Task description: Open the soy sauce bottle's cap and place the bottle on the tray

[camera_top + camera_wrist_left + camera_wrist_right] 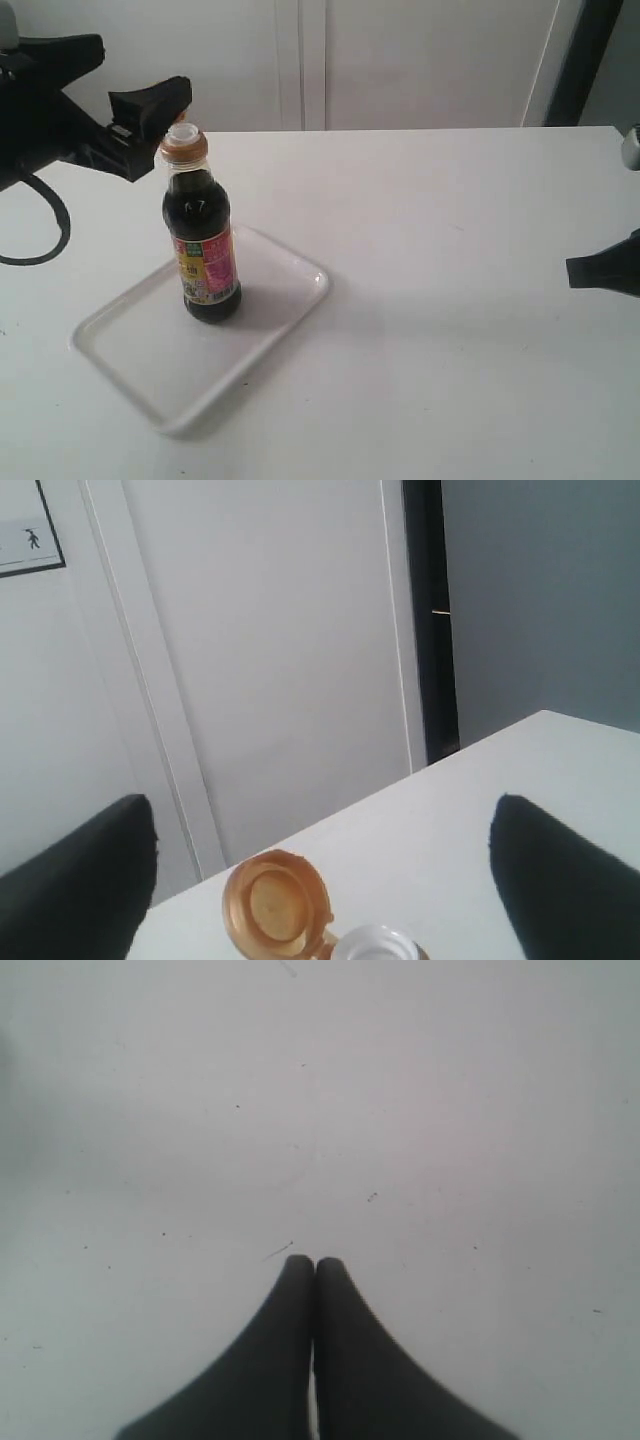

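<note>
1. The soy sauce bottle (201, 240) stands upright on the white tray (130, 350), its golden-orange cap (277, 903) flipped back on its hinge, the white spout (376, 946) bare.
2. The left gripper (150, 120) hangs beside the bottle's neck, jaws wide apart, gripping nothing.
3. The right gripper (314, 1265) waits above the bare bench (470, 300), well apart from the tray, jaws pressed together.
4. Both steps look done; the next move likely calls only for the left arm to draw clear without nudging the bottle.
</note>
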Controlling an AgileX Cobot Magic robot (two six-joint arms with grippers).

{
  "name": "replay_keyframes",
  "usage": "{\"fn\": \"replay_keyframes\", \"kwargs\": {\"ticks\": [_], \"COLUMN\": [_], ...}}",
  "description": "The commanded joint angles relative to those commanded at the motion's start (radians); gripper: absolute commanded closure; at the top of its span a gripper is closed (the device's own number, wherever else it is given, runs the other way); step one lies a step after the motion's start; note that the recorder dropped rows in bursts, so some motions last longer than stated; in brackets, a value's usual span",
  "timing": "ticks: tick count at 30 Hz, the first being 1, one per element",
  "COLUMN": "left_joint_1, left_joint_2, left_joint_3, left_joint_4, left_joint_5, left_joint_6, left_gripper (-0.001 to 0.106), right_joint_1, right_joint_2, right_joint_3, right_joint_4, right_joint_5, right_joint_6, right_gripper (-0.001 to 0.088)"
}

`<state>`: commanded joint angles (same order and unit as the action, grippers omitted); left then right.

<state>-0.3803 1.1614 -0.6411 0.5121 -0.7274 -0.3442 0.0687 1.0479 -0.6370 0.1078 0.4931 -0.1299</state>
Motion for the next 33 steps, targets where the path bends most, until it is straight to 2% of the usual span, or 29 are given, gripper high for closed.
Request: {"fn": "replay_keyframes", "kwargs": {"ticks": [5,8,12,17,20,24,29,33], "left_joint_1": [0.000,0.000,0.000,0.000,0.000,0.000,0.000,0.000], "left_joint_2": [-0.077,-0.124,-0.172,-0.220,-0.243,-0.272,-0.285,-0.330], "left_joint_3": [-0.002,-0.010,-0.067,-0.154,-0.191,-0.210,-0.210,-0.210], "left_joint_4": [0.005,0.005,-0.011,-0.013,-0.013,-0.027,-0.059,-0.133], "left_joint_5": [0.177,0.302,0.550,0.875,1.015,1.224,1.423,1.476], "left_joint_6": [0.012,0.010,-0.015,-0.025,-0.022,-0.022,0.026,0.104], "left_gripper": [0.085,0.104,0.105,0.105,0.105,0.105,0.105,0.105], "right_joint_1": [0.000,0.000,0.000,0.000,0.000,0.000,0.000,0.000], "right_joint_2": [0.000,0.000,0.000,0.000,0.000,0.000,-0.002,-0.051], "right_joint_3": [0.000,-0.003,-0.044,-0.128,-0.150,-0.152,-0.146,-0.092], "right_joint_4": [0.000,0.000,-0.005,-0.073,-0.108,-0.207,-0.224,-0.224], "right_joint_5": [-0.037,-0.049,-0.010,0.143,0.213,0.291,0.330,0.325], "right_joint_6": [-0.008,-0.037,-0.051,-0.051,-0.047,0.051,0.104,0.116], "right_gripper": [0.0868,0.0868,0.0868,0.0868,0.0868,0.0868,0.0868,0.0868]}}
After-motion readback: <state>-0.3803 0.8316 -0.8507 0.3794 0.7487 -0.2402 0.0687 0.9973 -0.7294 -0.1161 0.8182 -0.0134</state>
